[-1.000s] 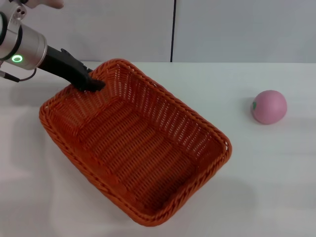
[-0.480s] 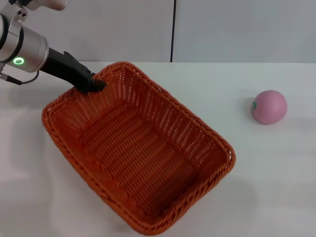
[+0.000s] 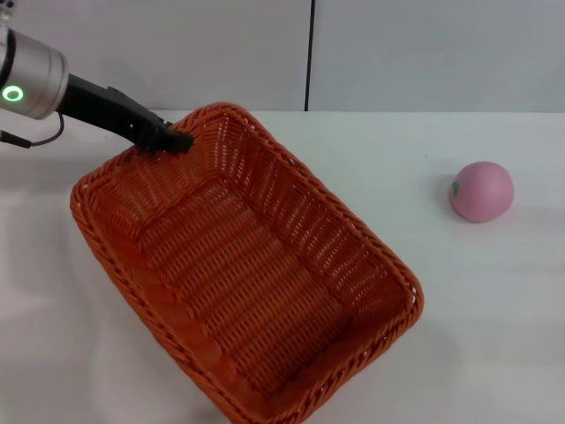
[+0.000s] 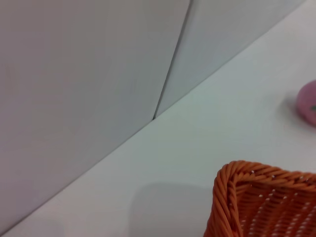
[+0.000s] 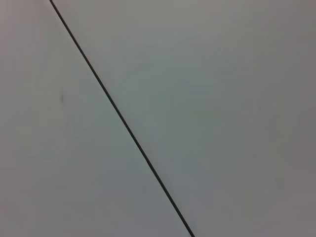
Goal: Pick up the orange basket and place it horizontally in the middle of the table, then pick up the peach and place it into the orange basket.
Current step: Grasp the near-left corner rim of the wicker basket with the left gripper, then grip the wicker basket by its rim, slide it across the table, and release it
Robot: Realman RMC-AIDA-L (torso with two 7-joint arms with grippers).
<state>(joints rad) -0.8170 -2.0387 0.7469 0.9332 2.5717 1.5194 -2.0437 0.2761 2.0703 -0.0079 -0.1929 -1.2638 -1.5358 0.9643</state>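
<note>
The orange basket point(image 3: 247, 274) fills the left and middle of the head view, lying diagonally from far left to near right on the white table point(image 3: 494, 318). My left gripper point(image 3: 169, 140) is shut on the braided rim at the basket's far-left corner. That corner point(image 4: 266, 197) also shows in the left wrist view. The peach point(image 3: 481, 191) sits alone on the table at the right, well apart from the basket; its edge point(image 4: 308, 101) shows in the left wrist view. My right gripper is out of view.
A grey wall with a dark vertical seam point(image 3: 310, 53) stands behind the table's far edge. The right wrist view shows only this wall and its seam point(image 5: 123, 123). Bare tabletop lies between the basket and the peach.
The left arm has lifted and drawn back toward the far left, with the rim still held. The basket's near-right end has slid nearer and to the right.
</note>
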